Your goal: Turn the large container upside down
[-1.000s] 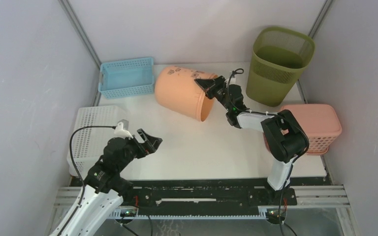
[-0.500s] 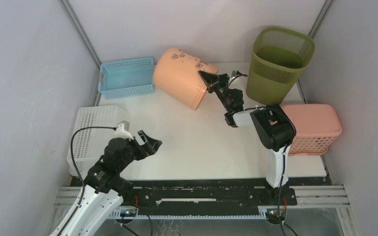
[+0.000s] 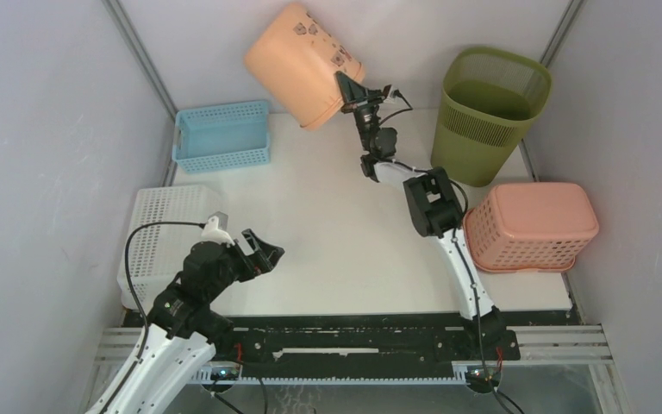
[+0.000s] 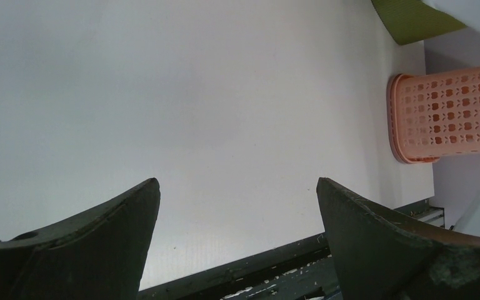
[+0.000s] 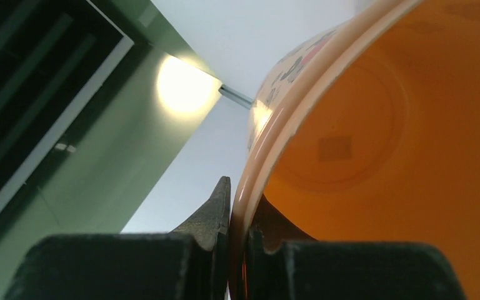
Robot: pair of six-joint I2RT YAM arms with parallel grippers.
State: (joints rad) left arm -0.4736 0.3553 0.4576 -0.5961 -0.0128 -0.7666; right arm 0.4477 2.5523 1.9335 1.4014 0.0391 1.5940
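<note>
Orange container is clamped at its rim by the right gripper, with one finger inside the wall and one outside. A second ago it lay on its side on the table; now it hangs high at the far side, with its mouth tilting downward. I judge the turn more than half done. The left gripper waits wide open at the near left.

We have raised the orange container off the worktop. Our right gripper has climbed up and back with it.
</note>
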